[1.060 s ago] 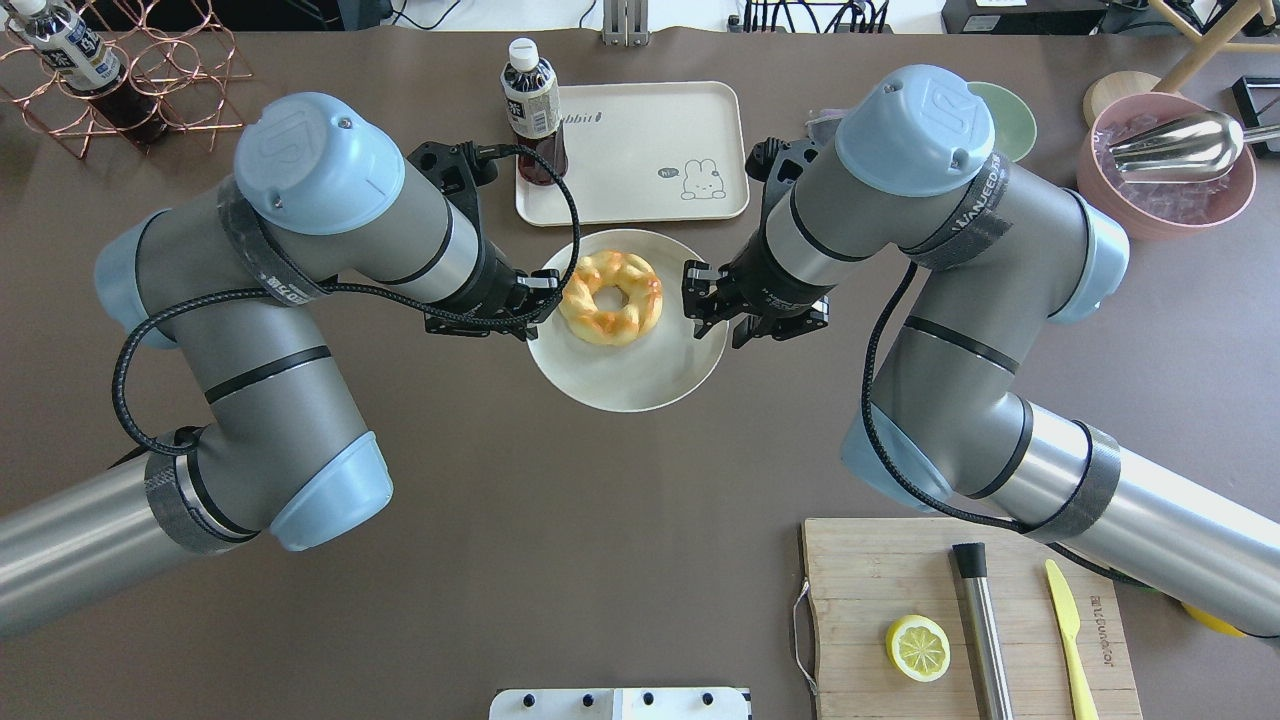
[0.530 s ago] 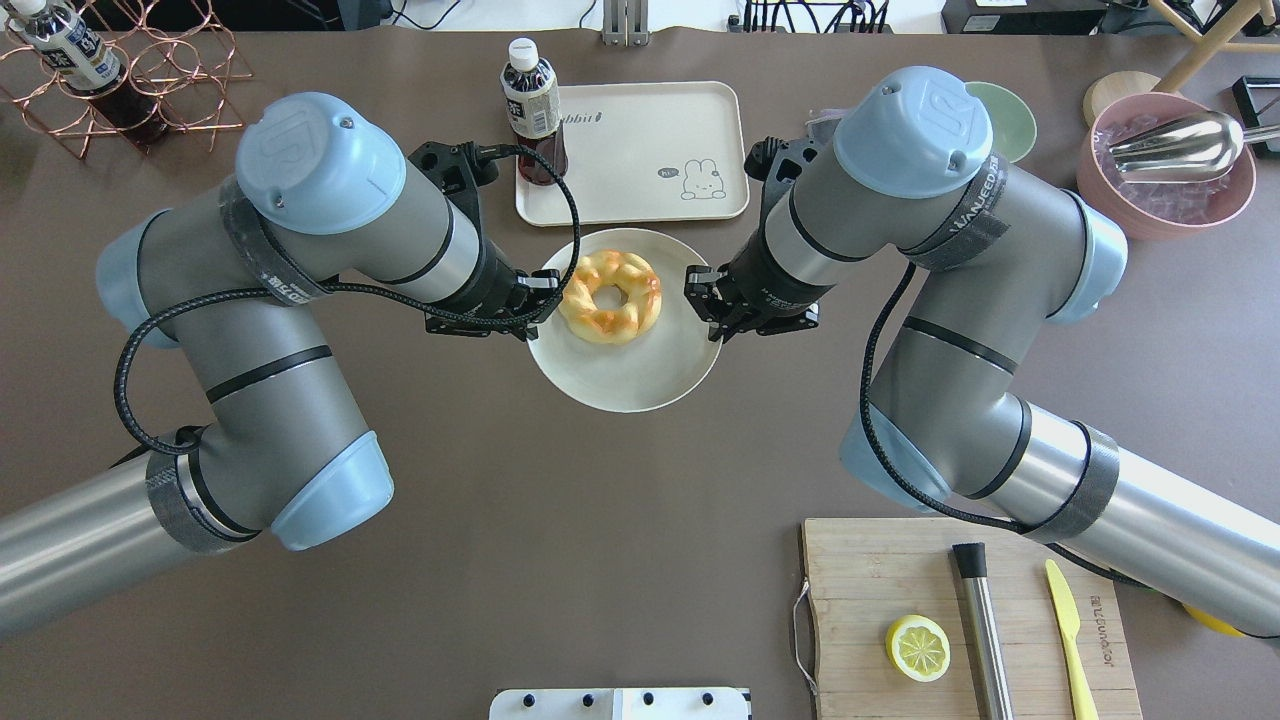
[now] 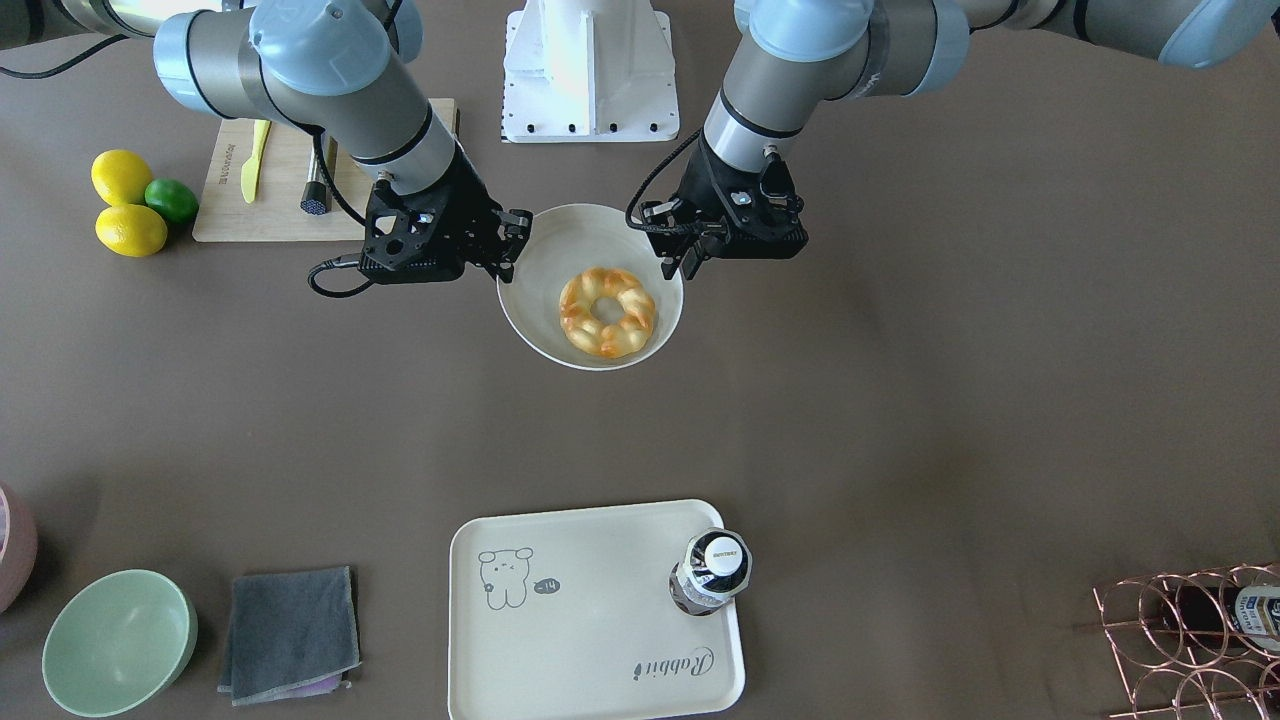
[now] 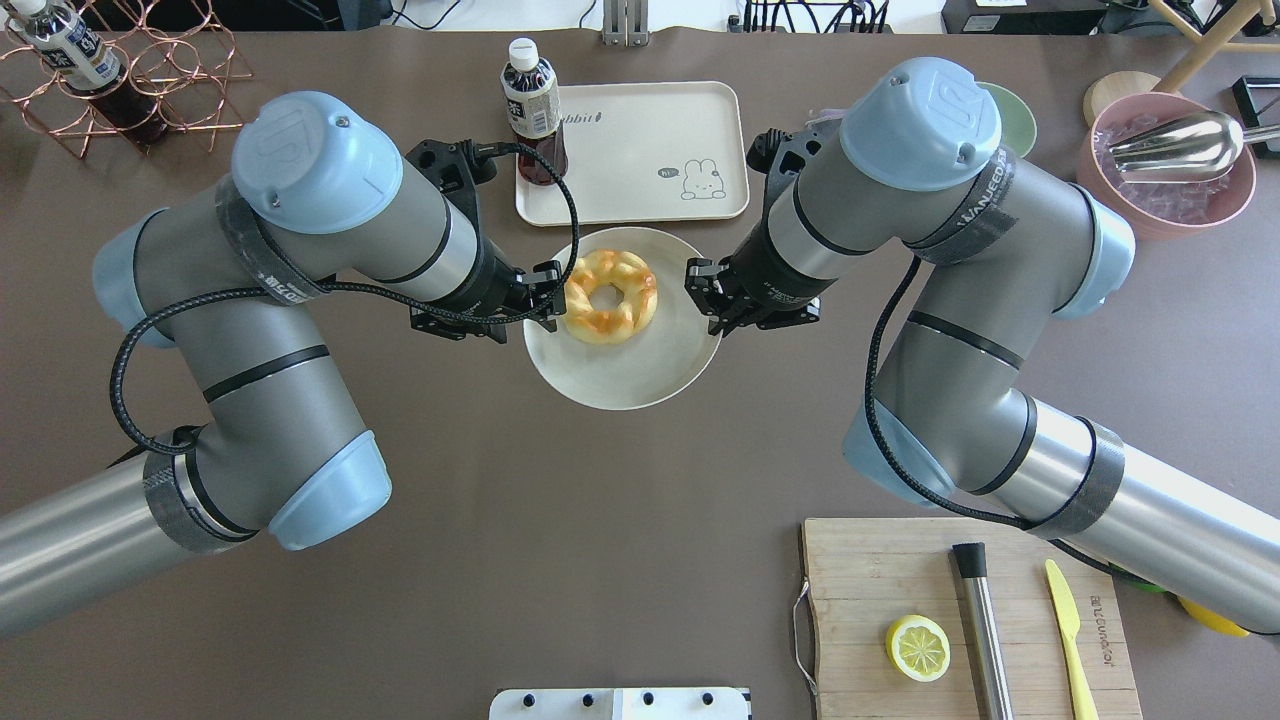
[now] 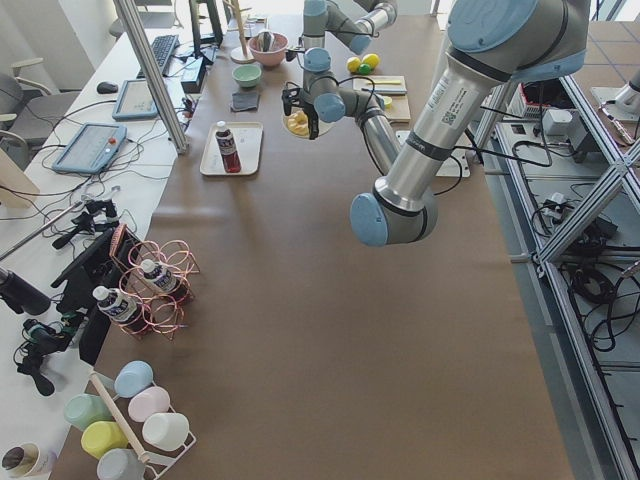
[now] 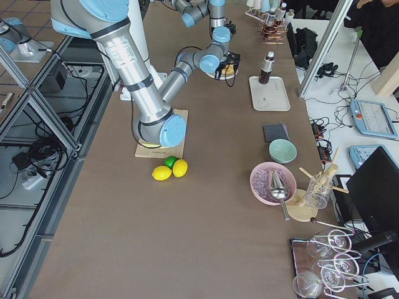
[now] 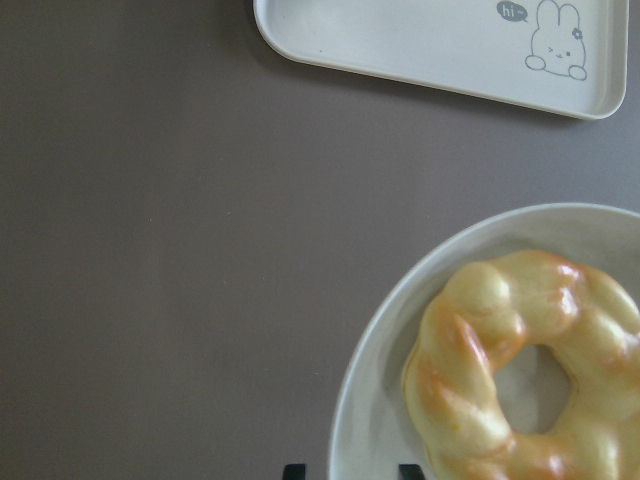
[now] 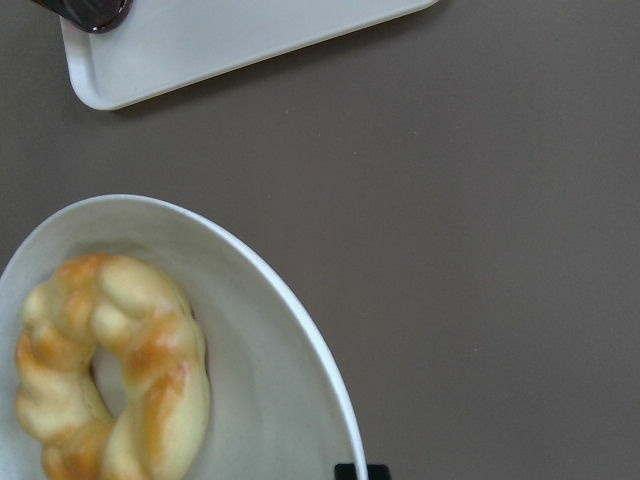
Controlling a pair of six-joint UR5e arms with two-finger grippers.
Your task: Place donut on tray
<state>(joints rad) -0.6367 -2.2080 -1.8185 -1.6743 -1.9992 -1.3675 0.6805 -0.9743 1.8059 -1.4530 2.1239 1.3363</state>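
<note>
- The glossy golden-yellow braided donut (image 4: 610, 297) is sitting on a round cream-white plate (image 4: 625, 395), towards the rim facing the tray and not yet on the tray.
- The right gripper (image 4: 703, 290) is showing fingertips pressed together at the plate's rim, apparently pinching it. The left gripper (image 4: 545, 297) is showing spread fingertips straddling the opposite rim, just beside the donut.
- If the plate is rising on one pinch alone, it is probably going to tilt, sending the smooth donut sliding off.
- The left fingers are opening beside the pastry.
- The flat cream-white rectangular tray with a grey rabbit drawing (image 4: 650, 150) is lying just beyond the plate. A dark-filled plastic bottle (image 4: 533, 110) is standing upright in its corner on the left arm's side, so that arm is likely to topple it when reaching over.
- The matte brown table (image 4: 600, 500) is looking smooth, and the plate is being held well above it.
- Past the table's long edge, a white side desk with tablets (image 5: 90, 148) is standing behind aluminium frame posts (image 5: 150, 70).
</note>
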